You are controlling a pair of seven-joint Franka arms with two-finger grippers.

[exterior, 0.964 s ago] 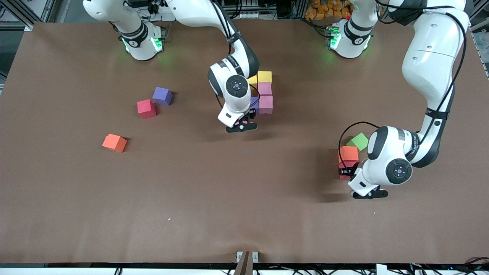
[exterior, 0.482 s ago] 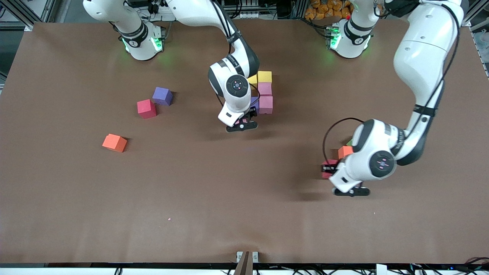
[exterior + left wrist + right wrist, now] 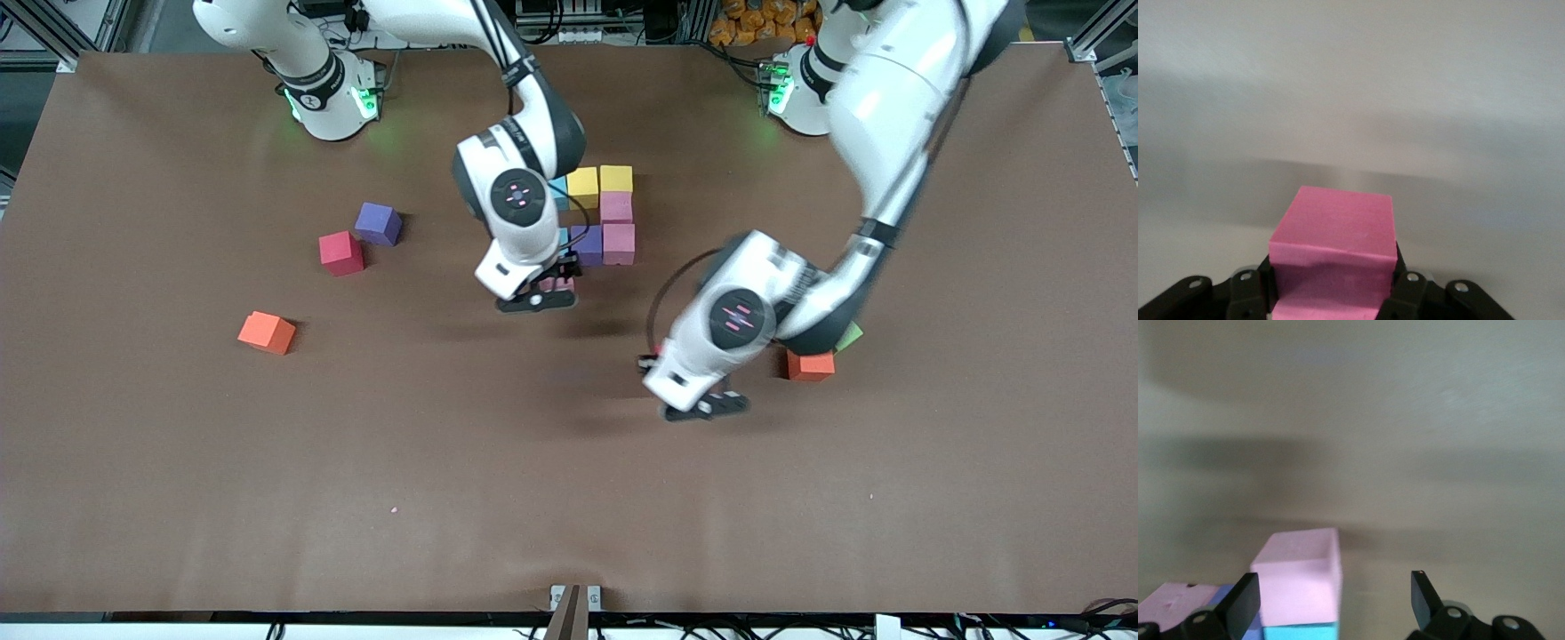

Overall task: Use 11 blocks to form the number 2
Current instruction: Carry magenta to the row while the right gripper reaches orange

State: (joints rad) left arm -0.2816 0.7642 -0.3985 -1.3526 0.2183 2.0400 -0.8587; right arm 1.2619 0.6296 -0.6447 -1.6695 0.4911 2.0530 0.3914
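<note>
From my remote seat, the closest thing going on is the left gripper, up in the air over bare table, clenched on a pink block. The left wrist view shows that cube wedged tight between the fingers. Just past that gripper toward the left arm's end sits an orange block with the green cube touching it, mostly tucked under the arm.

Next up, the right gripper is released, jaws spread wide, hanging just over the camera-side edge of the half-built number 2. In the right wrist view a pale pink block sits between the fingers without either touching it, next to a light blue one.

Farther from the right gripper toward the bases I can count these in the figure: a purple block, 2 pink ones, 2 yellow, and slivers of 2 light blue ones.

Off toward the right arm's end, well apart from its gripper, are 3 loose blocks: orange, red, purple, the last 2 nearly touching.
</note>
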